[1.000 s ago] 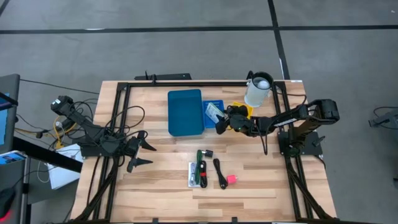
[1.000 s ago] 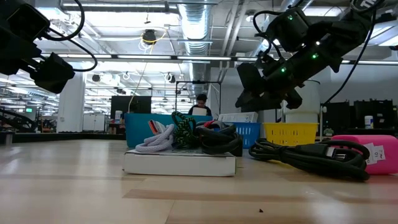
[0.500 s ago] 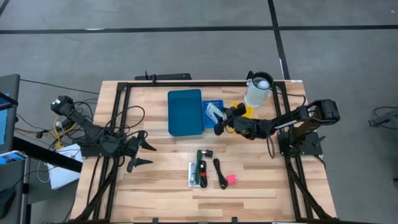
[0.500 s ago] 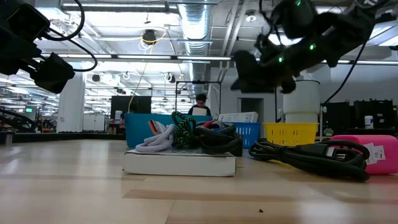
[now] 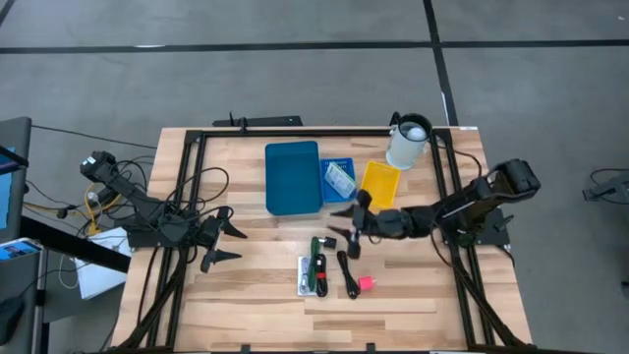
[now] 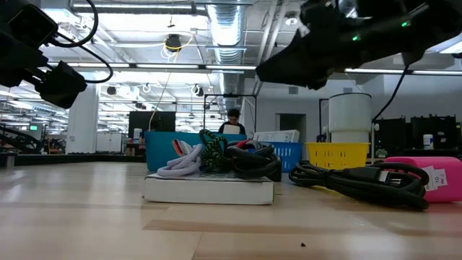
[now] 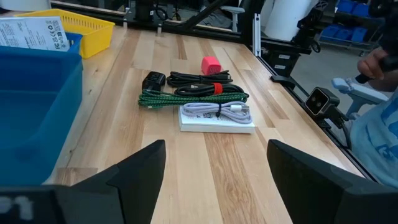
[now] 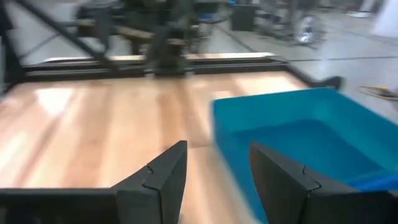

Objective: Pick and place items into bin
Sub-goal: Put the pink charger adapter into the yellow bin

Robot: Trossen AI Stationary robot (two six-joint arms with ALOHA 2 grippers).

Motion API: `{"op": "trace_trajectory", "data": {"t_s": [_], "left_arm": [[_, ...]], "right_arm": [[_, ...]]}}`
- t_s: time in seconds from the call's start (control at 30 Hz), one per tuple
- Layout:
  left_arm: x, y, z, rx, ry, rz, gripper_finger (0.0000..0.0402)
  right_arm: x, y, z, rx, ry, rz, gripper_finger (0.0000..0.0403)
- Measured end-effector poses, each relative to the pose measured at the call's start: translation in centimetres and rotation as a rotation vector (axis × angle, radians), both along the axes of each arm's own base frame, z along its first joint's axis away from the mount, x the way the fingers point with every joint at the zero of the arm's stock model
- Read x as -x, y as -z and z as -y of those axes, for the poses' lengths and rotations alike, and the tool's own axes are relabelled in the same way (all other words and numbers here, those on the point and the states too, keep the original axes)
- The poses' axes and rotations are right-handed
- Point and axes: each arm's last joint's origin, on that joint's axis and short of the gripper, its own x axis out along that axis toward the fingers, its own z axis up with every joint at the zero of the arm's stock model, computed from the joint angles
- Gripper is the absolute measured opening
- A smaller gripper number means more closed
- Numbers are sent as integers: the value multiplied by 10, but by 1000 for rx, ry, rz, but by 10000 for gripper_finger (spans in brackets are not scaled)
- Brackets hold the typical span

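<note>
The items lie in a cluster on the table: a white flat packet (image 5: 307,276) (image 7: 217,118) with a pale cable on it, a green-and-black cable (image 5: 319,265) (image 7: 193,98), black cables (image 5: 348,275) (image 7: 199,78), a small black plug (image 5: 331,241) and a red piece (image 5: 365,283) (image 7: 210,64). The big blue bin (image 5: 293,177) (image 8: 292,130) stands beyond them. My right gripper (image 5: 336,223) (image 8: 217,180) hovers open just beyond the cluster, near the bin's near right corner. My left gripper (image 5: 241,246) (image 7: 217,180) waits open at the table's left.
A small blue basket (image 5: 339,177) holding a white printed packet, a yellow basket (image 5: 379,182) and a white jug (image 5: 408,143) stand right of the bin. A black frame (image 5: 187,197) runs round the table. Bare wood lies between my left gripper and the cluster.
My right gripper has swung from above the small blue and yellow baskets toward the table's near edge and a little left, ending just beyond the item cluster. The yellow basket now shows fully. The items have stayed where they were.
</note>
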Motion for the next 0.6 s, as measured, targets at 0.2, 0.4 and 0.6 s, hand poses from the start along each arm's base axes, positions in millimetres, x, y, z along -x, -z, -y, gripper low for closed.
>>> {"op": "trace_trajectory", "data": {"t_s": [0.2, 0.4, 0.6], "left_arm": [[0, 0, 0, 0, 0, 0, 270], [0, 0, 0, 0, 0, -1, 270], [0, 0, 0, 0, 0, 0, 270]], "right_arm": [[8, 3, -29, -72, -98, -27, 159], [16, 8, -46, -148, -135, -69, 152], [21, 11, -55, -148, -161, -102, 142]]}}
